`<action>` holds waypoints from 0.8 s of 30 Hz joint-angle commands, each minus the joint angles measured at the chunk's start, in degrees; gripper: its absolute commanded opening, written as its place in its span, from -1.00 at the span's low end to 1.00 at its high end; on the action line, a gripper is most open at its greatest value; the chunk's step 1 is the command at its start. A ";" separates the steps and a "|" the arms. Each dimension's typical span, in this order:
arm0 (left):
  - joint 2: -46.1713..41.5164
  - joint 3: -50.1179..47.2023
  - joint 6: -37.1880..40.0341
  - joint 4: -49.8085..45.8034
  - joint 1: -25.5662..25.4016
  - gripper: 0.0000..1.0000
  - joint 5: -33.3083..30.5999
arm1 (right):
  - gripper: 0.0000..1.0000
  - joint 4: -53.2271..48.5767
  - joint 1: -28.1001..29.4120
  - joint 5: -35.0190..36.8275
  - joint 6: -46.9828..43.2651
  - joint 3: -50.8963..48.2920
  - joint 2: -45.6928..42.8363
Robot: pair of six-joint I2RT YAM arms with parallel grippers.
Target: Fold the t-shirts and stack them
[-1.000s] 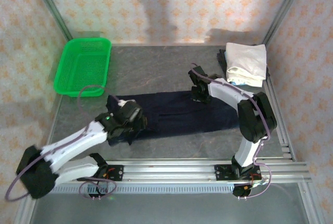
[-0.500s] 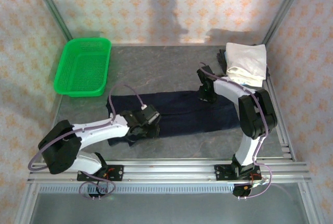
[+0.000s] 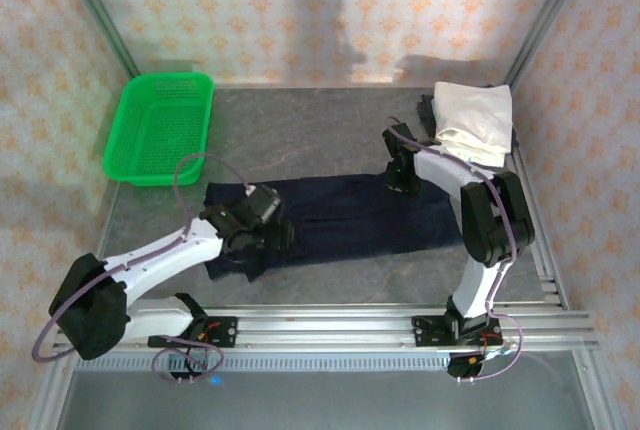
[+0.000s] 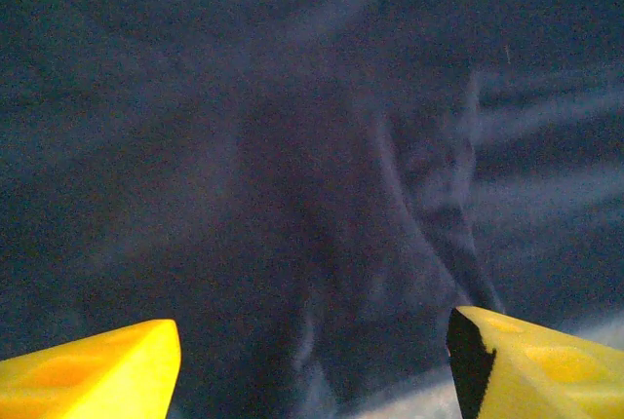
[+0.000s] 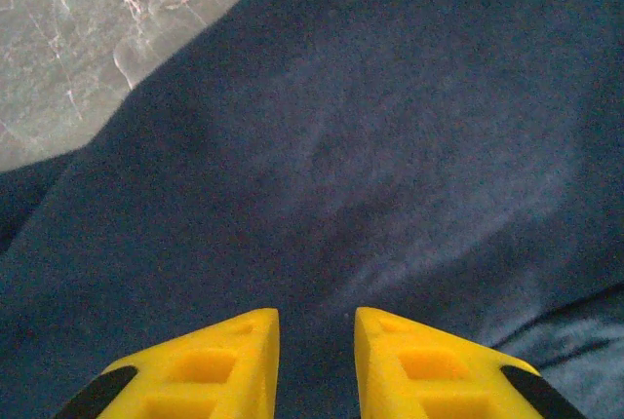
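Right of the green basket (image 3: 160,128) and nearer the arms, the navy t-shirt (image 3: 350,215) lies on the desk (image 3: 320,130) as a long band. The left gripper (image 4: 314,326) is over its basket-side end, jaws released wide. The right gripper (image 5: 314,314) is over the end away from the basket, jaws nearly together; whether they pinch cloth cannot be told. Farthest from the basket sits the folded white t-shirt (image 3: 472,122).
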 commanded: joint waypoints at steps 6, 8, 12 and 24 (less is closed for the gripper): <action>22.75 9.10 -1.57 3.96 8.01 0.34 0.51 | -0.47 -0.04 -0.10 3.57 0.50 -4.10 0.90; 28.89 13.27 -0.98 3.91 10.03 0.31 1.35 | -0.47 -1.62 -0.10 4.20 1.37 -5.03 0.79; 40.04 23.50 0.03 1.02 14.97 0.25 1.76 | -0.47 -3.13 -0.05 5.60 4.76 -9.37 -1.71; 46.21 40.41 5.91 -7.28 19.60 0.28 4.64 | -0.39 -2.89 -1.59 5.12 9.13 -15.17 -14.55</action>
